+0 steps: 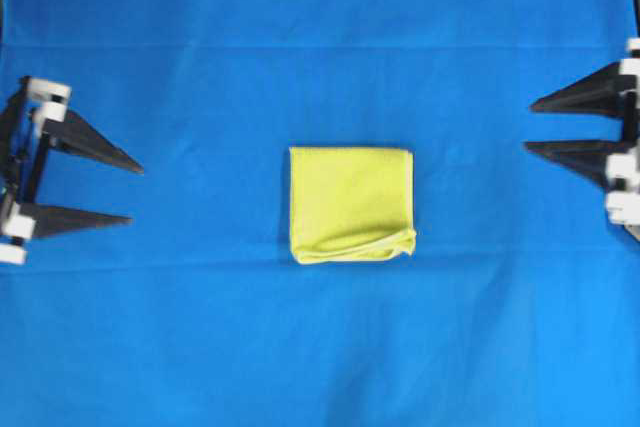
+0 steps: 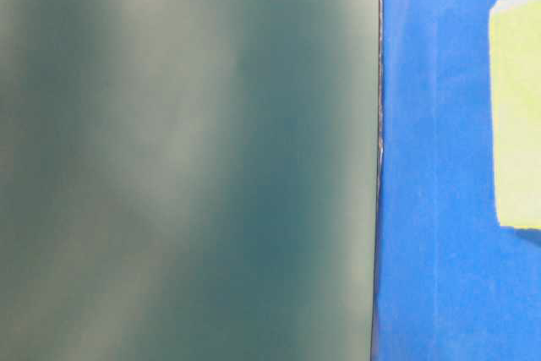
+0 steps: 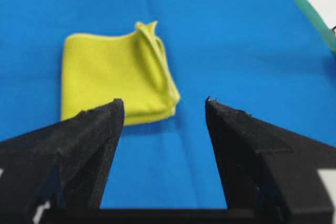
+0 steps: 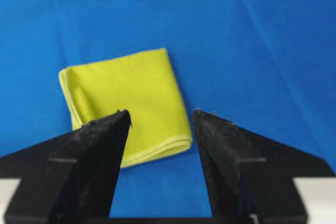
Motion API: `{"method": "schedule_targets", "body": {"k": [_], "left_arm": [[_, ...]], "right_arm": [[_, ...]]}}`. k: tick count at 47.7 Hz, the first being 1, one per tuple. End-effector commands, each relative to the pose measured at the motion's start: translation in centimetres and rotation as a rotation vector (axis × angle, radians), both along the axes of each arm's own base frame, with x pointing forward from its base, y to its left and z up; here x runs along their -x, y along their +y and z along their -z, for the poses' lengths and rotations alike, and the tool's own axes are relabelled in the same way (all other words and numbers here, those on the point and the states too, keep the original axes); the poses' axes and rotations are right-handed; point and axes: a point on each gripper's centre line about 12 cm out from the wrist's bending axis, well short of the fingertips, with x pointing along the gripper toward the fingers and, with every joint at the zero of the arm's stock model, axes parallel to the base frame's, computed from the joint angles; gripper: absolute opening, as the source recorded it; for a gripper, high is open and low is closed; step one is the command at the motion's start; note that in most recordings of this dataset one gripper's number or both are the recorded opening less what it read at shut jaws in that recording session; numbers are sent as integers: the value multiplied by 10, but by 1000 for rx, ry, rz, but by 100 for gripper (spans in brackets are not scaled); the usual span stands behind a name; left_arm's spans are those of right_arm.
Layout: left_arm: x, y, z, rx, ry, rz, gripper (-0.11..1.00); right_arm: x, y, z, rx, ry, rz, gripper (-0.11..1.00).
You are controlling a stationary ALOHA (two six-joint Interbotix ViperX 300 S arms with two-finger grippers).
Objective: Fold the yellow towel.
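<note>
The yellow towel (image 1: 351, 204) lies folded into a small square in the middle of the blue cloth, its layered edges showing along the near side. It also appears as the towel (image 3: 114, 73) in the left wrist view, the towel (image 4: 127, 102) in the right wrist view, and a pale towel (image 2: 517, 107) at the right edge of the table-level view. My left gripper (image 1: 136, 192) is open in the air at the far left, well away from the towel, nothing between its fingers. My right gripper (image 1: 528, 126) is open at the far right, also apart and holding nothing.
A blue table cloth (image 1: 320, 347) covers the whole work surface, with faint creases. A blurred grey-green surface (image 2: 186, 158) fills the left two thirds of the table-level view. The table edge with a green strip (image 3: 310, 11) shows at the upper right of the left wrist view.
</note>
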Motion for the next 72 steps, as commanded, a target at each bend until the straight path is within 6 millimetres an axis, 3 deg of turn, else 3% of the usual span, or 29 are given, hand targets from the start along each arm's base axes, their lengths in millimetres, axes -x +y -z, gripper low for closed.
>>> {"method": "schedule_targets", "body": {"k": [1, 16, 25, 72], "left_arm": [[12, 5, 0, 5, -38, -18, 61], [48, 23, 35, 24, -78, -106, 61], [54, 26, 42, 25, -83, -123, 61], [53, 26, 43, 25, -83, -123, 60]], "right_arm": [[12, -4, 2, 4, -32, 0, 56], [40, -14, 40, -9, -61, 17, 56], [45, -17, 59, -24, -58, 40, 56], [45, -18, 61, -26, -62, 56, 56]]}}
